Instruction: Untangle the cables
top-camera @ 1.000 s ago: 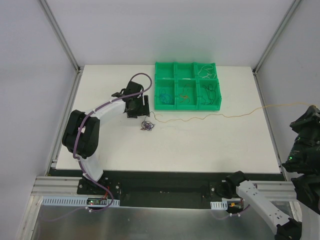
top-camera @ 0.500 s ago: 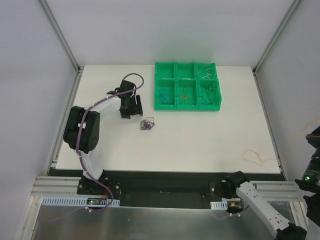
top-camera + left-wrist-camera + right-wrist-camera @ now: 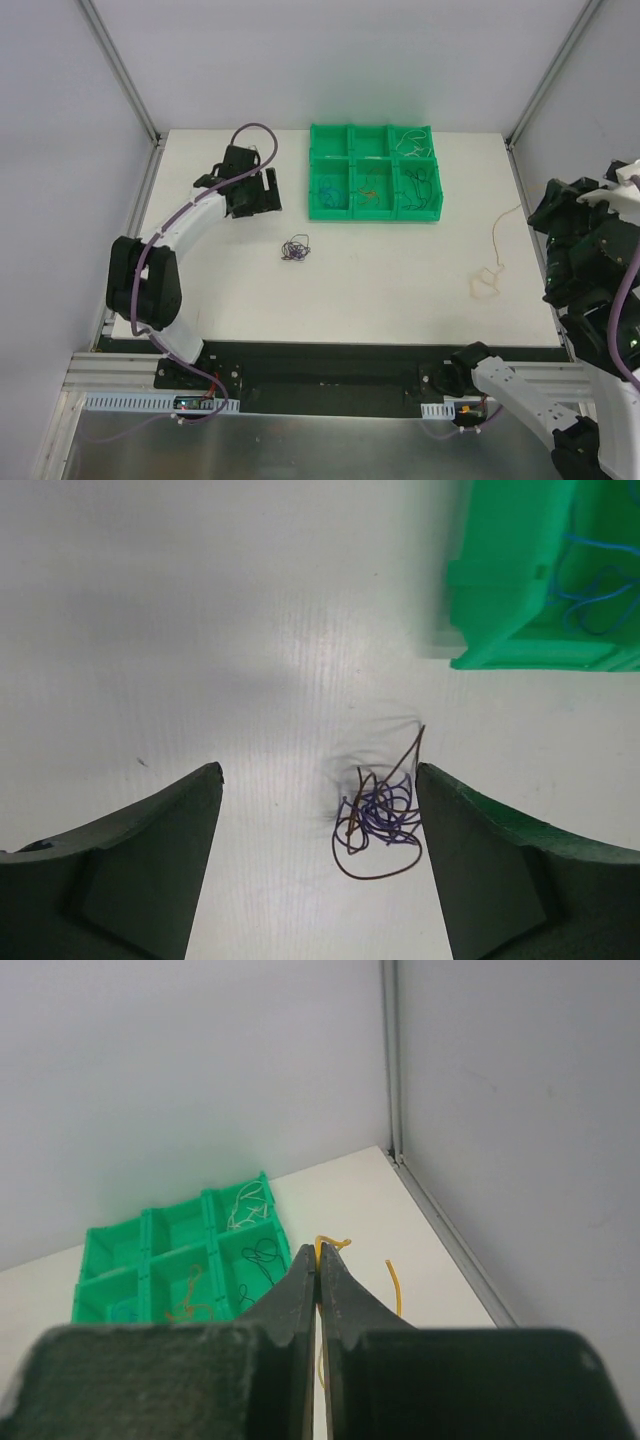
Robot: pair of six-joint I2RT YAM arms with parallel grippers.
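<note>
Top external first: the yellow cable (image 3: 487, 284), stretched taut a second ago from the knot (image 3: 294, 248) across to the right arm (image 3: 590, 250), has been drawn clean out. It is now seen slack in a loop near the right edge of the counter (image 3: 400, 300), one end lifted toward that arm. The left arm (image 3: 200, 215) has been pulled back up and left, well clear of the knot, which is left mid-counter, below and left of the green bin tray (image 3: 375, 213). Left wrist next: the left jaws are shown spread wide and empty, with the knot lying on the counter between them in the frame. Only purple and brown strands can be made out in it, so one colour fewer is tangled. A corner bin of the tray, blue wires (image 3: 592, 580) inside, is caught at upper right. Right wrist last: the right jaws are pinched shut on the yellow cable, its tip poking up above them, the tray seen far below. One strand is judged freed; dropping it into a bin looks to be called for next, and the rest of the knot remains to be worked.
</note>
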